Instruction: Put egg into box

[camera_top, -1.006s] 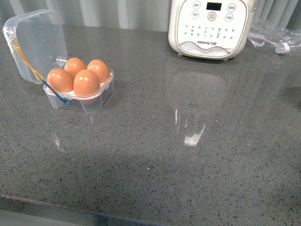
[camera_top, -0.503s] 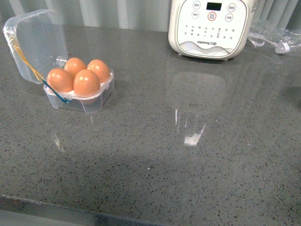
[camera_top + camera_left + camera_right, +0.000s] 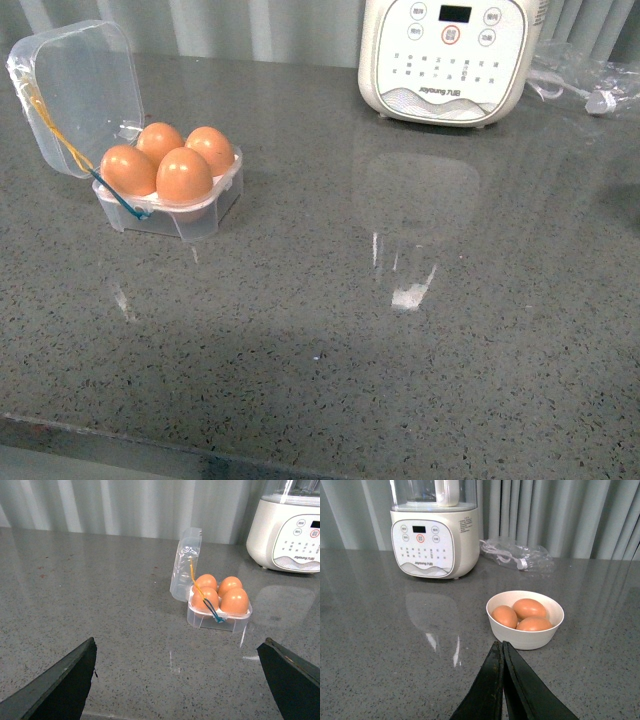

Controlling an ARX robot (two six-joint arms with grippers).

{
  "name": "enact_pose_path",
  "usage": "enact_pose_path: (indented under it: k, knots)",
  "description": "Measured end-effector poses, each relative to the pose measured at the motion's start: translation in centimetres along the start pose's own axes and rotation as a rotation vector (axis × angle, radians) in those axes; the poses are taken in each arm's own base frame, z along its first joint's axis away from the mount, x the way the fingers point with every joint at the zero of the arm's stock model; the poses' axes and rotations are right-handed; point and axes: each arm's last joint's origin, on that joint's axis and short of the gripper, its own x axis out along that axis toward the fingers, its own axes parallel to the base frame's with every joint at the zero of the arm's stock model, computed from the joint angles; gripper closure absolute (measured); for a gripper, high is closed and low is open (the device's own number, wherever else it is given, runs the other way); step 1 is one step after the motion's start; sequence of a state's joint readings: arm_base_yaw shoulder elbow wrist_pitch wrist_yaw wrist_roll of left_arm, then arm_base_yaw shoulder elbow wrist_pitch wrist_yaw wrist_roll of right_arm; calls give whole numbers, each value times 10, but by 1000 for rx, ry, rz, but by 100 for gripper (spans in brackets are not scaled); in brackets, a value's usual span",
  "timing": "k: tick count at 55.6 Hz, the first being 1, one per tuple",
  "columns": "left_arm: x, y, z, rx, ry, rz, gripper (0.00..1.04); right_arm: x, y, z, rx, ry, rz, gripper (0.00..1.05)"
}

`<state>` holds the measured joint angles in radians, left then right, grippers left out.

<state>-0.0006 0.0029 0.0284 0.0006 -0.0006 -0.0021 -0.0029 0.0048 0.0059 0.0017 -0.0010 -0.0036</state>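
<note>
Sitting near the far left corner of the table [image 3: 400,380] with its lid [image 3: 78,90] standing open, the box [image 3: 175,212] already holds eggs [image 3: 184,172] in all four slots, so I judge it best to keep the spread-open left gripper [image 3: 179,641] and the closed, empty right gripper [image 3: 500,647] well clear, leaving the bowl [image 3: 525,639] untouched.

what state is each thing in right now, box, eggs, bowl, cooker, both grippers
box: lid open, every slot filled
four eggs: seated in the box
bowl: upright, holds three eggs
cooker: upright
left gripper: open, empty
right gripper: shut, empty
</note>
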Motion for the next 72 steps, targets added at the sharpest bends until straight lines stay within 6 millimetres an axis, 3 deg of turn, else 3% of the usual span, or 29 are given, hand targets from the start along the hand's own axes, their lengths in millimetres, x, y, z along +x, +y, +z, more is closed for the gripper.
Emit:
enact_pose_path:
  k: [9,13,35,68,72]
  knots:
    - [0,0,0,0,0,0,7,0,0,0,-1,0,0,101]
    - [0,0,0,0,0,0,7,0,0,0,0,0,0,91]
    - [0,0,0,0,0,0,7,0,0,0,1,1,0,5]
    - [0,0,0,0,0,0,7,0,0,0,0,1,0,7]
    - [1,0,-3,11,246,108,7,0,0,0,0,1,0,7]
